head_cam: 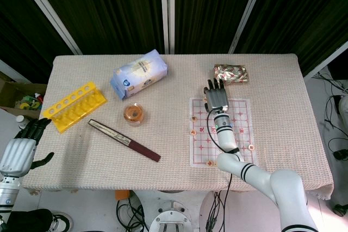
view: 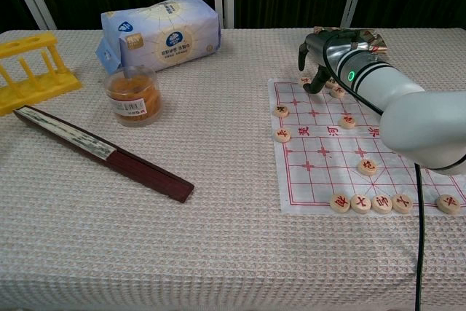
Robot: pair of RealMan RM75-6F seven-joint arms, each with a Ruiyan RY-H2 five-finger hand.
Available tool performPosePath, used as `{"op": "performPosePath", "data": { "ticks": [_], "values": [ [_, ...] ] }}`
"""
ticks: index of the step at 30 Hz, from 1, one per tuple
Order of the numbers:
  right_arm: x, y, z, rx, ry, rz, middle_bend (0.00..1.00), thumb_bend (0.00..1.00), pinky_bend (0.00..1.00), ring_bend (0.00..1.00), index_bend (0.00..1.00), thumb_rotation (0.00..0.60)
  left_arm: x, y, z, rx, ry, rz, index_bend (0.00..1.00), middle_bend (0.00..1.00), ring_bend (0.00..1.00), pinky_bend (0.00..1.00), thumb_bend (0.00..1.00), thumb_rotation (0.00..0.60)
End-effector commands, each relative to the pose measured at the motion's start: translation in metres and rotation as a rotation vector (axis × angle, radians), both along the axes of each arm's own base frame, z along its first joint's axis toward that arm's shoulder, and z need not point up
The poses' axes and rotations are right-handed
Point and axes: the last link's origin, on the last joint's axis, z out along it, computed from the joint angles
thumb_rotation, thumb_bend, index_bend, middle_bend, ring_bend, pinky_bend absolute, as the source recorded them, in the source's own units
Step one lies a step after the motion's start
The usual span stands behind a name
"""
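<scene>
My right hand (head_cam: 216,97) reaches over the far edge of a paper Chinese chess board (head_cam: 239,134), its fingers spread and pointing toward a shiny foil packet (head_cam: 231,73). In the chest view the fingertips (view: 314,81) curve down to the board's far left corner (view: 291,172), next to round wooden pieces (view: 336,92); I see nothing held in them. More pieces (view: 360,202) line the board's near edge. My left hand (head_cam: 22,148) hangs off the table's left side, fingers loosely apart and empty.
A blue tissue pack (head_cam: 138,73) lies at the back, with a small orange-filled jar (head_cam: 133,114) in front of it. A folded dark fan (head_cam: 124,139) lies diagonally mid-left. A yellow tube rack (head_cam: 74,106) stands at the left.
</scene>
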Motion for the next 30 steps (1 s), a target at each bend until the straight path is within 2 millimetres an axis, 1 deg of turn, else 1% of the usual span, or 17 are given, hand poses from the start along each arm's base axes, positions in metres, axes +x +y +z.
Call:
{"op": "performPosePath", "data": {
  "ticks": [1, 12, 16, 19, 27, 30],
  "values": [
    [-0.001, 0.000, -0.001, 0.004, -0.003, -0.008, 0.12, 0.32, 0.00, 0.00, 0.39, 0.600, 0.000, 0.000, 0.001, 0.003, 0.000, 0.000, 0.10, 0.10, 0.06, 0.28, 0.22, 0.600],
    [-0.001, -0.001, -0.005, 0.020, 0.006, -0.014, 0.12, 0.33, 0.00, 0.00, 0.45, 0.600, -0.001, 0.001, 0.001, 0.001, -0.004, 0.003, 0.10, 0.10, 0.06, 0.28, 0.22, 0.600],
    [-0.002, -0.001, -0.004, 0.012, 0.012, -0.010, 0.12, 0.33, 0.00, 0.00, 0.51, 0.600, -0.001, 0.001, 0.001, 0.000, -0.003, 0.003, 0.10, 0.10, 0.06, 0.28, 0.22, 0.600],
    [-0.002, -0.002, -0.003, 0.008, 0.004, -0.011, 0.12, 0.33, 0.00, 0.00, 0.53, 0.600, -0.001, 0.002, 0.001, -0.002, -0.002, 0.004, 0.10, 0.10, 0.06, 0.28, 0.22, 0.600],
    [-0.003, -0.008, 0.013, -0.021, -0.032, -0.014, 0.13, 0.34, 0.00, 0.00, 0.54, 0.600, -0.001, 0.002, 0.000, -0.006, 0.003, 0.005, 0.10, 0.10, 0.06, 0.28, 0.22, 0.600],
    [-0.005, -0.009, 0.020, -0.031, -0.020, -0.016, 0.13, 0.34, 0.00, 0.00, 0.55, 0.600, 0.000, 0.002, 0.000, -0.003, 0.004, 0.003, 0.10, 0.10, 0.06, 0.28, 0.22, 0.600]
  ]
}}
